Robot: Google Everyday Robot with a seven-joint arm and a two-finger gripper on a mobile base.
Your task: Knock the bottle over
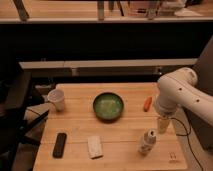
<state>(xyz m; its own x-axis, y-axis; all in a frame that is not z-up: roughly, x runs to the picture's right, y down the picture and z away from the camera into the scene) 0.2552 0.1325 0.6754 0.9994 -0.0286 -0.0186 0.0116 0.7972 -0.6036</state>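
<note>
The bottle (147, 141) is small and whitish-grey with a pale capped top and a mottled label. It stands upright near the front right of the wooden table (80, 127). My gripper (163, 125) hangs from the white arm just to the right of the bottle's top and a little behind it, very close to it. It does not touch the bottle.
A green bowl (108, 106) sits mid-table. A white paper cup (57, 99) stands at the left. A black remote (60, 144) and a flat white packet (94, 147) lie at the front left. A small orange object (147, 103) lies right of the bowl.
</note>
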